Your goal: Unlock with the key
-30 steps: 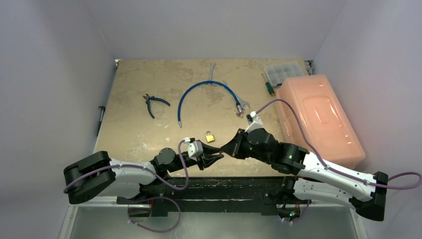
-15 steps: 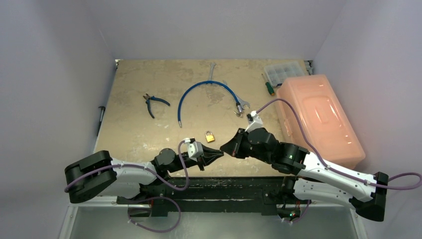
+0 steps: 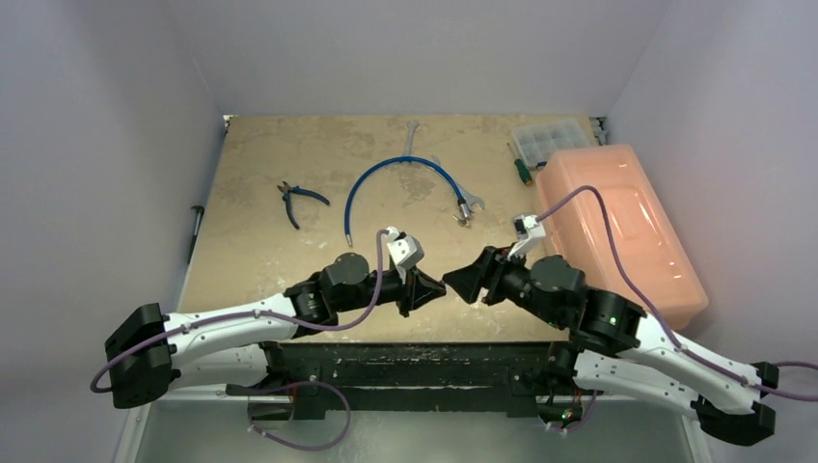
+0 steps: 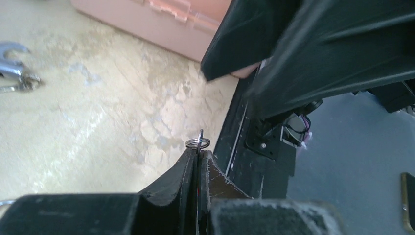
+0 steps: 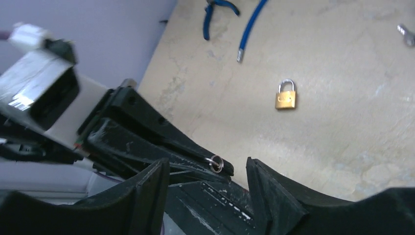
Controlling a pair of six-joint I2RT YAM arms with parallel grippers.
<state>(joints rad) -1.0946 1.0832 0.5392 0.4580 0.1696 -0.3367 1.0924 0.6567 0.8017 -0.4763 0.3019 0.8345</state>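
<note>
Silvery key [image 4: 198, 143] sits pinched in the closed left tool [image 4: 198, 155], ring past its tip; the right tool [image 5: 206, 169] gapes empty around that tip. Looks like a handover; next, steer it into the padlock [image 5: 286, 96] beyond.

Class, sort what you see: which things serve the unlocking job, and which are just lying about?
Job: key in the left fingers, brass padlock.
Lying about: pliers, blue cable, wrenches, screwdriver, pink box, clear organiser.

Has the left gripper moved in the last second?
Yes. The left gripper has moved forward and rightward, nearer the orange box.
</note>
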